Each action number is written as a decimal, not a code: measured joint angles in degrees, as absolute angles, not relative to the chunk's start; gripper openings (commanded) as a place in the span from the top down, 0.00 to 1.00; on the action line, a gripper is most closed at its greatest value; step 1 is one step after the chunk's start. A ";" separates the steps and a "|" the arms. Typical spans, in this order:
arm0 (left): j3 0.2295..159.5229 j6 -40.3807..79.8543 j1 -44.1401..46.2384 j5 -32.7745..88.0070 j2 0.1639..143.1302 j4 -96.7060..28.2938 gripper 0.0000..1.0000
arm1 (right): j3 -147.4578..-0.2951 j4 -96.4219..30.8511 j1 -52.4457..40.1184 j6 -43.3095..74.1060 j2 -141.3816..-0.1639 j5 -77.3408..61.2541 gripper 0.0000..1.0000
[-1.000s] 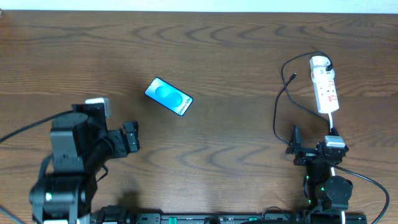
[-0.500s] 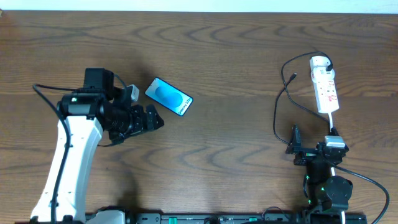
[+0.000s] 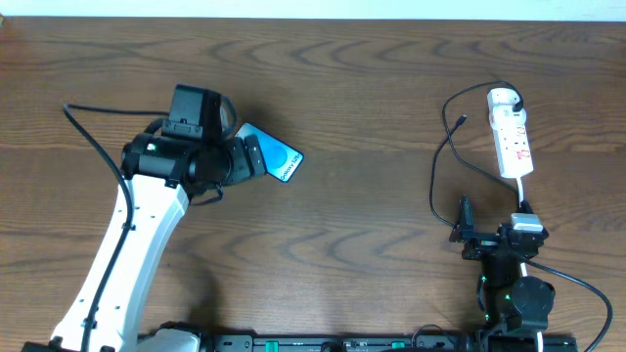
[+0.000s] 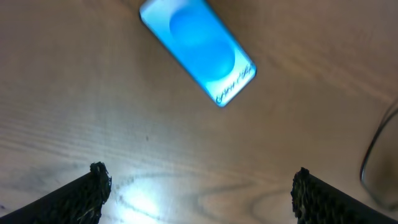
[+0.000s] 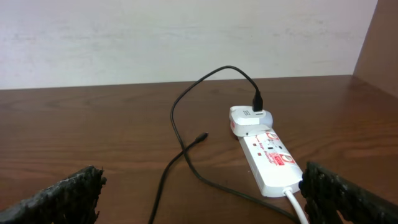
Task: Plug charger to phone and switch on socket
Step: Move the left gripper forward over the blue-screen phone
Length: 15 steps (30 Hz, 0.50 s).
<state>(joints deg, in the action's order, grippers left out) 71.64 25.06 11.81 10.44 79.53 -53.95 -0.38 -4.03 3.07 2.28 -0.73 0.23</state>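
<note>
Risks first:
- phone (image 4: 198, 51) lies flat and diagonal on the table (image 3: 372, 225), upper centre of the left wrist view. A flat slim slab gives the pads little edge; closing across the wrong axis would likely skid or spin it rather than lift it.
- phone sits upper left of centre in the overhead, charger (image 5: 174, 118) far right. They're well apart, so one has to travel, and dragging the thin cable could tug the socket (image 5: 268, 158).
- connector tip (image 5: 200, 137) is tiny and loose on the table, left of the socket. It's easy to pinch crooked, which would mean a misaligned insertion.

Left tool (image 4: 200, 186): jaws spread wide, nothing between them, hovering just below the phone in its own view. It doesn't touch the phone.
Right tool (image 5: 202, 190): also wide open and empty, low near the bottom right of the overhead, facing the socket but well short of it.
</note>
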 measured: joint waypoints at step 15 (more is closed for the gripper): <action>74.24 33.95 12.60 4.10 85.01 -53.78 0.05 | -0.38 -4.05 3.07 2.28 -0.73 0.25 0.01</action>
